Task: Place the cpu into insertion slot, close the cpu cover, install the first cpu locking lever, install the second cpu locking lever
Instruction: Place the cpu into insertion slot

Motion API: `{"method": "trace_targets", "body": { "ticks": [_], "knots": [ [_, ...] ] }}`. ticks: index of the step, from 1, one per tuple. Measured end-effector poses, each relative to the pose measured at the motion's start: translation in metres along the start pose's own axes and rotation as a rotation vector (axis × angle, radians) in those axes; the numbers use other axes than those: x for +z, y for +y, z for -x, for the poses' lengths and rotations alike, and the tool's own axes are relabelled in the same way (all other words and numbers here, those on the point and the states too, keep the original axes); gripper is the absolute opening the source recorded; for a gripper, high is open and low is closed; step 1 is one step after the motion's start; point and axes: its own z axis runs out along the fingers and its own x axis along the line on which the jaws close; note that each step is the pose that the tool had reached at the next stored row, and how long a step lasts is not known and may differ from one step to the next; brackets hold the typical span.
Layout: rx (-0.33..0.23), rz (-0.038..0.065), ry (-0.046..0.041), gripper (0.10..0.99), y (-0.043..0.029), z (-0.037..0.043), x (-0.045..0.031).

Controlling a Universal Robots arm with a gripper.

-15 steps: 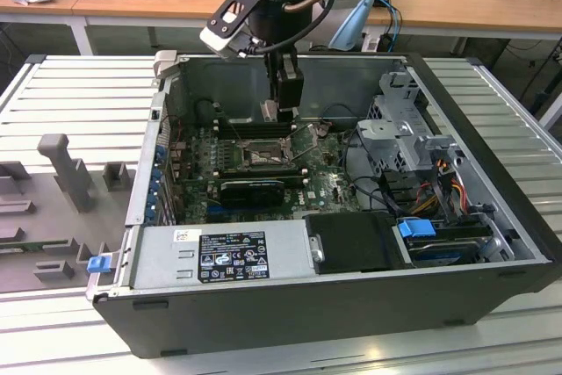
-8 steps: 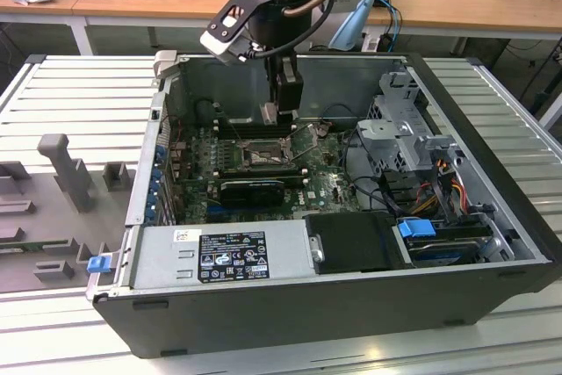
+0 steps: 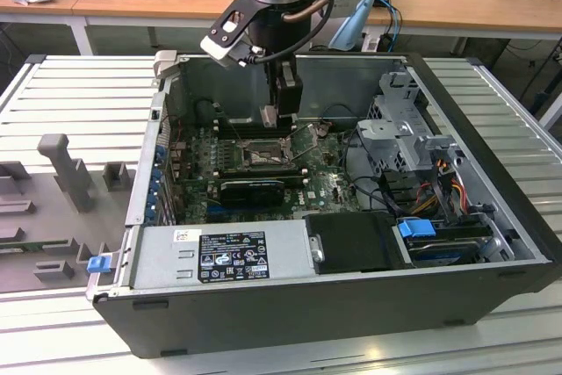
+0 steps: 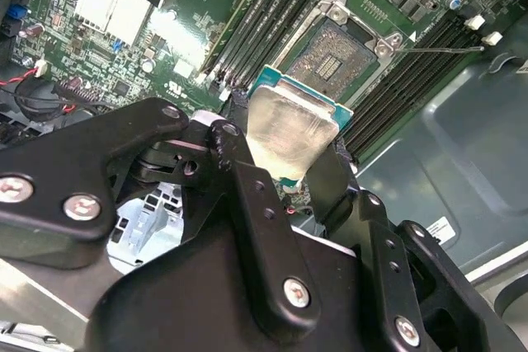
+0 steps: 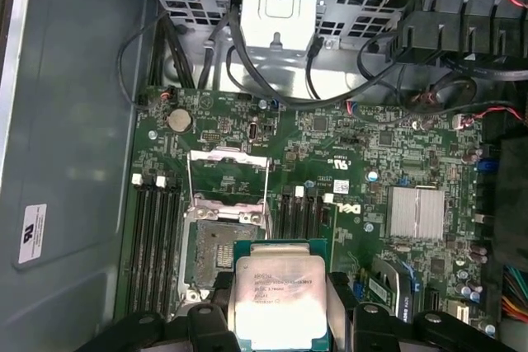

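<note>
Silvery-beige and tile-thin, the small square cpu (image 5: 276,298) sits clamped by opposite edges between my black fingers (image 4: 247,187), apart from and just above the silver-rimmed, dark-centred insertion slot (image 5: 221,253) near the middle of the green motherboard (image 5: 396,146). The thin silver-frame cpu cover (image 5: 229,175) stands swung open off the slot. I judge the chip light, stiff, slippery and fragile underneath, so the edges are the only safe hold.
</note>
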Motion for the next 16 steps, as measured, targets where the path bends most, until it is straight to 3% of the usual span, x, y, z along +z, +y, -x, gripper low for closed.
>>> {"method": "trace_targets", "body": {
  "ticks": [11, 16],
  "knots": [
    [0.0, 0.0, 0.0, 0.529, -0.0006, 0.0001, 0.0062],
    [0.0, 0.0, 0.0, 0.529, -0.0012, 0.0002, 0.0129]
  ]
}}
